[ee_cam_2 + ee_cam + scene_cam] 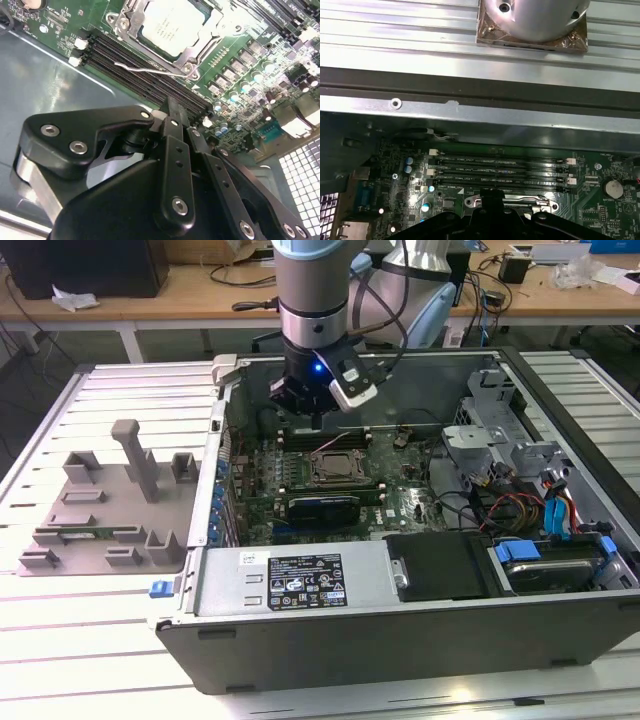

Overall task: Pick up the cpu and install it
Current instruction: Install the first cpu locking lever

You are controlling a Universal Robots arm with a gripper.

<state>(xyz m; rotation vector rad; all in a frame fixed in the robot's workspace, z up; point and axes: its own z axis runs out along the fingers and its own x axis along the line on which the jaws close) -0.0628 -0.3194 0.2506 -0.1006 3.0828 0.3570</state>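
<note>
The cpu (172,22) is seen seated in the socket frame (192,50), while the hand (173,106) is held closed and empty near it.

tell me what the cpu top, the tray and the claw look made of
Cpu: the top looks like metal, pale silver-grey with a soft, even sheen.
Tray: probably plastic, a uniform matte grey in blocky moulded shapes.
Claw: likely black-coated metal, with satin highlights along crisp edges, though hard plastic is possible.
</note>
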